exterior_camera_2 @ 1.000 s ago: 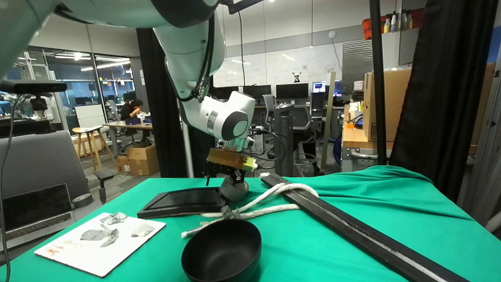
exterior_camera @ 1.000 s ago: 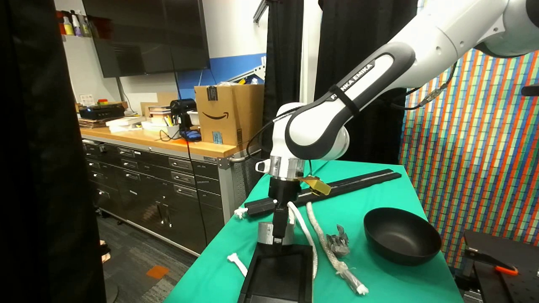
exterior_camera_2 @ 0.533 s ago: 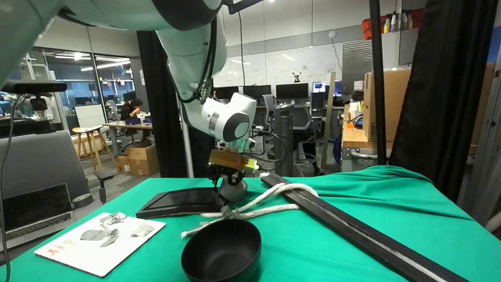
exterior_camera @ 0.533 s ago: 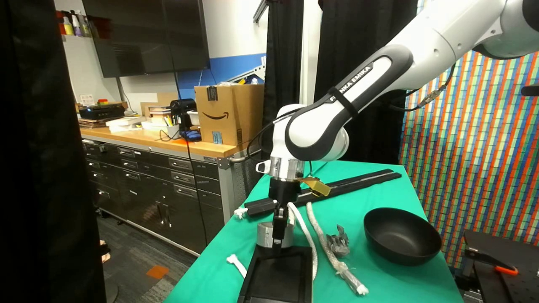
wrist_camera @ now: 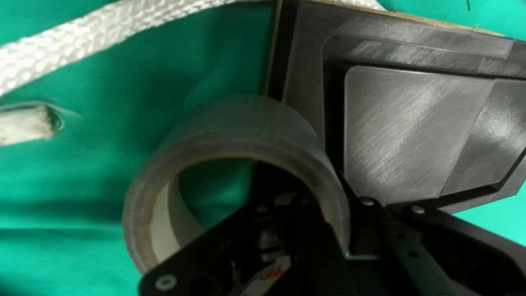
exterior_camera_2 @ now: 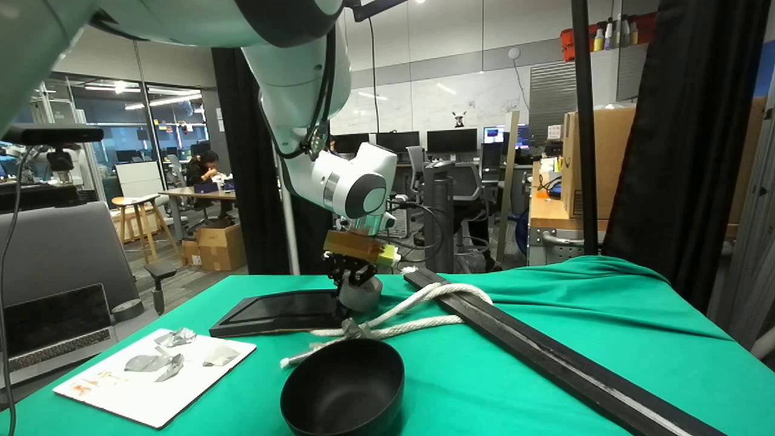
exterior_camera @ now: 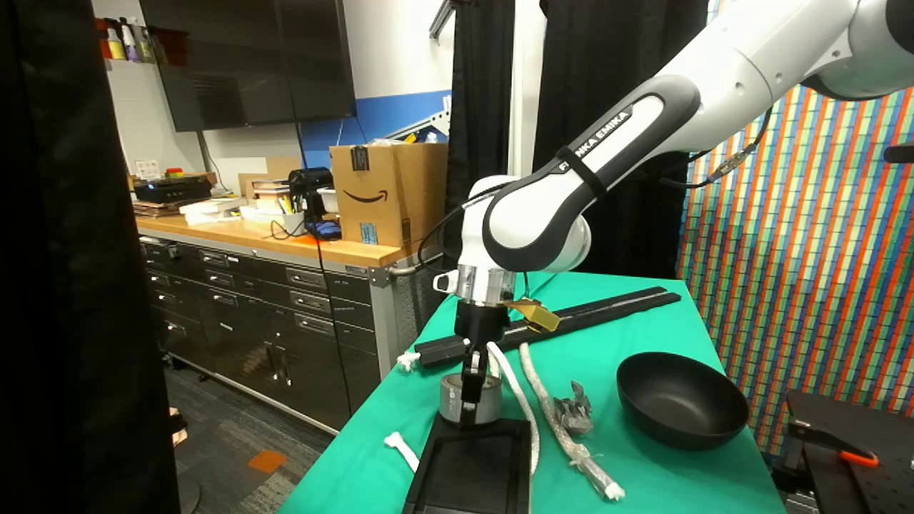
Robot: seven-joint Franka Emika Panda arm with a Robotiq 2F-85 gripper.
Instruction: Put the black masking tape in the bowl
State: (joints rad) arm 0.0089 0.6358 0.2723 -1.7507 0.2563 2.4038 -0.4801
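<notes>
The gripper (wrist_camera: 328,209) is narrow and looks pinched on the wall of the tape roll (wrist_camera: 242,127), 1 finger inside the ring and 1 outside. The tips are too dark for me to tell how tight. The roll hides part of the edge of the black slab (wrist_camera: 411,131) in the wrist view. To do this well, squeeze firmly, then lift straight up before going sideways, so the slab does not get dragged. The arm (exterior_camera: 621,146) leans in from up high, with its wrist about straight down. Farther off, past the white rope (wrist_camera: 98,28), the bowl (exterior_camera: 678,400) sits well apart with nothing in it.
</notes>
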